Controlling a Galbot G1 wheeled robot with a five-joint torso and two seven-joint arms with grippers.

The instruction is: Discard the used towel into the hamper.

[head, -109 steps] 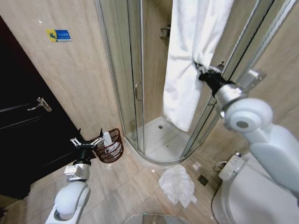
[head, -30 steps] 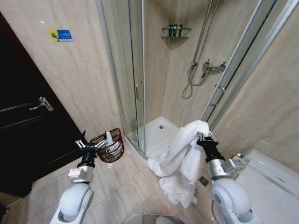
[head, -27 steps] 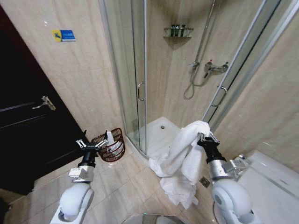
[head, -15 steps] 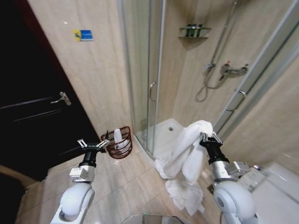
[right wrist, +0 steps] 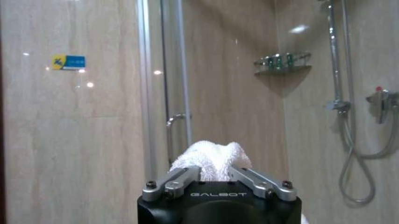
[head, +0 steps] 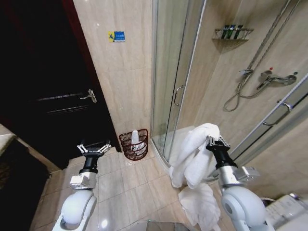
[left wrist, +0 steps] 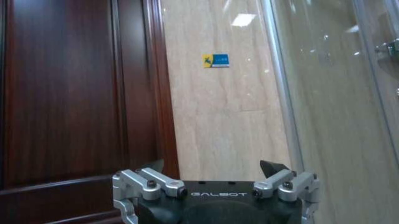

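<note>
The used towel [head: 193,153], white and bulky, hangs from my right gripper [head: 217,141], which is shut on its top fold at the right of the head view. In the right wrist view the towel [right wrist: 210,157] bulges up between the closed fingers [right wrist: 182,178]. The hamper [head: 134,144], a small dark reddish-brown open-weave basket with something white inside, stands on the floor against the wall beside the shower door. It is to the left of the towel and farther off. My left gripper [head: 93,148] is held open and empty left of the hamper, also in the left wrist view [left wrist: 214,168].
A dark wooden door [head: 53,101] takes up the left side. The glass shower enclosure [head: 175,72] stands right of the hamper. A second white towel [head: 200,206] lies on the tiled floor below the right arm. A toilet edge [head: 291,211] is at the lower right.
The right arm brought the towel down from the shower door and keeps it gripped. The camera has since turned left, so the hamper and door sit more central.
</note>
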